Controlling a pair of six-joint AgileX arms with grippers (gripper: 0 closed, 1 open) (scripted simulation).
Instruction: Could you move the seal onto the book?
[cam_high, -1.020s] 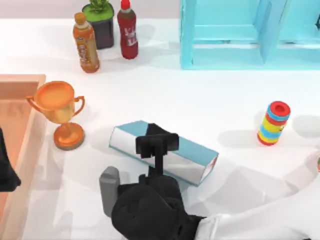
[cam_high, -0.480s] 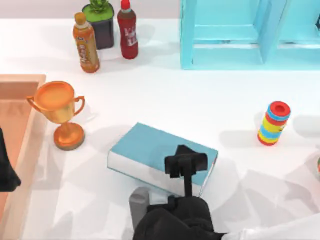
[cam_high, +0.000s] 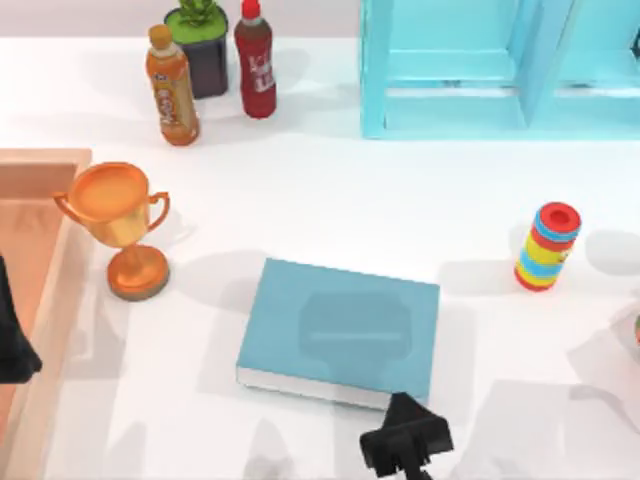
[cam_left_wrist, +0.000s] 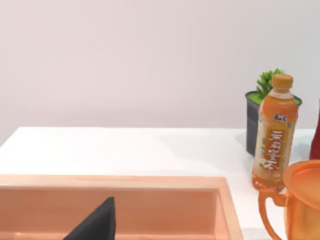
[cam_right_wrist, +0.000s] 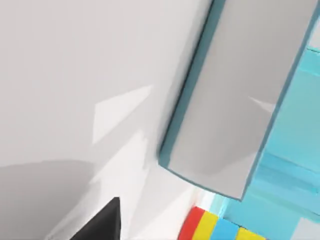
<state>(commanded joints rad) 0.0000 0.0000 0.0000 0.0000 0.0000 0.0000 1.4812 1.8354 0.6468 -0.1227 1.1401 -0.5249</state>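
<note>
The teal-blue book (cam_high: 340, 328) lies flat in the middle of the table, its white page edges facing the front. The right wrist view shows the page side of the book (cam_right_wrist: 227, 100). My right gripper (cam_high: 405, 446) is open and holds nothing; it hovers just past the book's front right corner, near the table's front edge. One of its dark fingertips (cam_right_wrist: 100, 224) shows in the right wrist view. The seal is out of view. My left arm (cam_high: 12, 345) is parked at the far left over the wooden tray, its gripper open, one fingertip (cam_left_wrist: 97, 225) in its wrist view.
An orange-gold trophy (cam_high: 118, 225) stands left of the book beside a wooden tray (cam_high: 45, 170). At the back left stand an orange bottle (cam_high: 172, 88), a red bottle (cam_high: 255, 62) and a potted plant (cam_high: 200, 40). A light-blue shelf (cam_high: 500, 70) fills the back right. A striped stack (cam_high: 547, 246) stands right.
The book went from tilted on its edge to lying flat. My right gripper drew back from above it toward the front edge and to the right.
</note>
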